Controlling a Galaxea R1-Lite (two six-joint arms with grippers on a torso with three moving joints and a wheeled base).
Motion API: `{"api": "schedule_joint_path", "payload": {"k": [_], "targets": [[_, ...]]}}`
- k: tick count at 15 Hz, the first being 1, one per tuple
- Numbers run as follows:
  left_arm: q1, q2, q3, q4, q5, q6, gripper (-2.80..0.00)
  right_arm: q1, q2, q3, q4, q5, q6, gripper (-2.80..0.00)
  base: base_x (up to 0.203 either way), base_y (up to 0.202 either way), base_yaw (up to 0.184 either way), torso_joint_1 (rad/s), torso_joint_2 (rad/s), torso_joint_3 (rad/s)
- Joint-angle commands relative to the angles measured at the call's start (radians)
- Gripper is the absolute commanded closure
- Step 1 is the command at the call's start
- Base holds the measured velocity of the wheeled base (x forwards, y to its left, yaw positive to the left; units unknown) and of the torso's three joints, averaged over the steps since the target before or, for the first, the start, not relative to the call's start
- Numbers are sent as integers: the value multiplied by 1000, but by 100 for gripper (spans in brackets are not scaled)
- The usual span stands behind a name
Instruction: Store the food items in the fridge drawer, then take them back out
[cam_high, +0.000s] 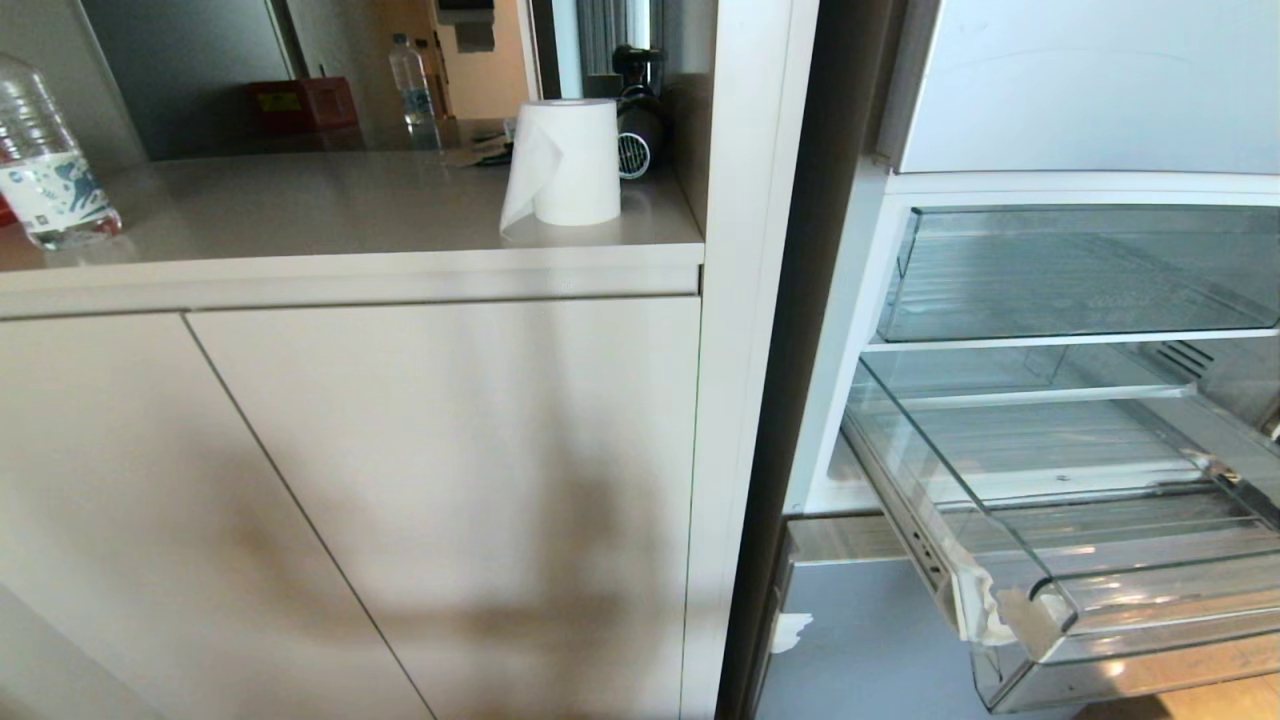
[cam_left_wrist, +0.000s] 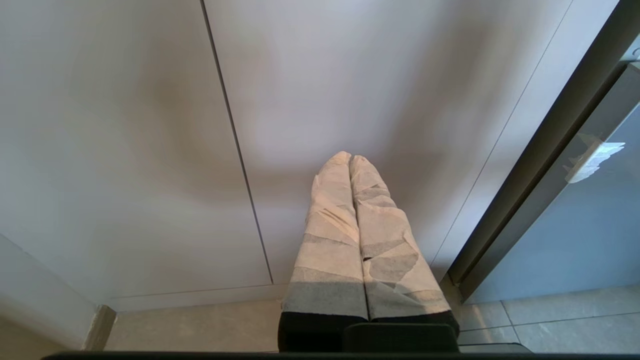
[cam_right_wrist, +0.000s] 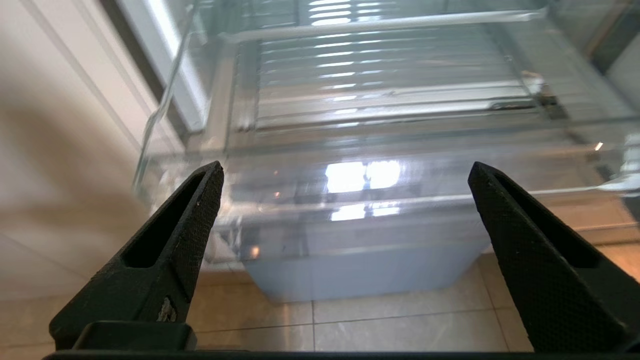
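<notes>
The fridge drawer (cam_high: 1160, 600) is pulled out of the open fridge at the right of the head view. It is clear plastic with a ribbed floor, and nothing shows inside it. No food items are in view. In the right wrist view my right gripper (cam_right_wrist: 345, 167) is open, its black fingers (cam_right_wrist: 200, 215) spread wide with nothing between them, low in front of the fridge drawer's front wall (cam_right_wrist: 380, 150). My left gripper (cam_left_wrist: 350, 159) is shut, its taped fingers pressed together and pointing at a cabinet door (cam_left_wrist: 375, 90). Neither arm shows in the head view.
A second clear drawer (cam_high: 1080, 270) sits pushed in above the pulled-out one. A paper roll (cam_high: 565, 165) and a water bottle (cam_high: 45, 160) stand on the beige counter (cam_high: 330, 220) to the left. Below the drawer are a blue-grey fridge front (cam_high: 860, 640) and tiled floor (cam_right_wrist: 390, 325).
</notes>
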Motion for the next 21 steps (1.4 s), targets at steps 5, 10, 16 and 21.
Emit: {"api": "schedule_joint_path", "payload": {"k": [5, 10, 16, 21], "targets": [[0, 0, 0, 0, 0, 0, 0, 62, -254, 205, -4, 28, -19, -280, 0, 0, 0, 0, 0, 0], [0, 0, 0, 1, 0, 0, 0, 73, -279, 435, -94, 67, -57, -280, 0, 0, 0, 0, 0, 0], [0, 0, 0, 1, 0, 0, 0, -43, -344, 573, -240, 128, -98, 0, 0, 0, 0, 0, 0, 0], [0, 0, 0, 1, 0, 0, 0, -25, -536, 578, -243, 123, -101, 0, 0, 0, 0, 0, 0, 0]]}}
